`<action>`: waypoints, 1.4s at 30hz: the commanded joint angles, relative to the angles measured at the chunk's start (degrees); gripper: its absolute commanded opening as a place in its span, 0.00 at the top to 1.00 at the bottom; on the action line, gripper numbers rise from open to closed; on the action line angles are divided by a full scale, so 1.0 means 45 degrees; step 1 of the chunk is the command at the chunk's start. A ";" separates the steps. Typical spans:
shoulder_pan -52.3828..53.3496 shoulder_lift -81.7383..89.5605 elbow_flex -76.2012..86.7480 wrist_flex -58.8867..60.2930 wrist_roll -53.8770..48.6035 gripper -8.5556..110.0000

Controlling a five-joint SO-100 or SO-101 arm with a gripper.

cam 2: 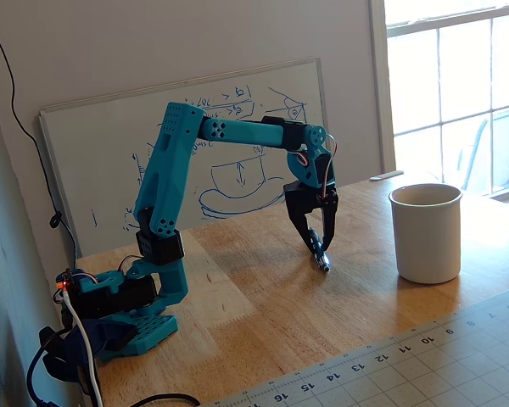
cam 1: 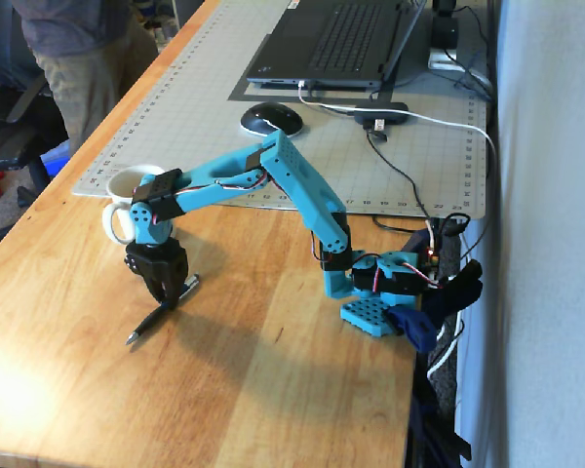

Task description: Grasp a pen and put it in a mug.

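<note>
The dark pen (cam 1: 146,328) lies low over the wooden table (cam 1: 273,390), running from near left to far right in a fixed view. My gripper (cam 1: 166,297) points straight down with its black fingers closed around the pen's middle. In the other fixed view the gripper (cam 2: 319,251) tapers to a point, with the pen's end (cam 2: 324,264) showing just under the fingertips at table level. The white mug (cam 1: 127,190) stands upright just behind the gripper, partly hidden by my wrist. It also shows to the gripper's right in the other fixed view (cam 2: 426,233).
A grey cutting mat (cam 1: 205,97) carries a mouse (cam 1: 270,119) and a laptop (cam 1: 336,39) at the back. My arm's base (cam 1: 380,292) is clamped at the table's right edge with cables. A person (cam 1: 78,49) stands at the far left. A whiteboard (cam 2: 237,161) leans on the wall.
</note>
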 commanded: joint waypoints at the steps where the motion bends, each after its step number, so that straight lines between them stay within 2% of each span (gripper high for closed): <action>1: 0.0078 0.2051 -0.0078 -0.0039 -0.0078 0.90; 14: 0.0117 0.5215 -0.0273 -0.0039 -0.0098 0.90; 22: 0.1191 0.7637 -0.0293 -0.0078 -0.0625 0.90; 26: 0.1777 0.8184 -0.0254 -0.0059 -0.2930 0.90; 34: 0.3574 0.9180 -0.0293 -0.0117 -0.9609 0.90; 42: 0.5234 0.9609 -0.0293 -0.2832 -1.5879 0.90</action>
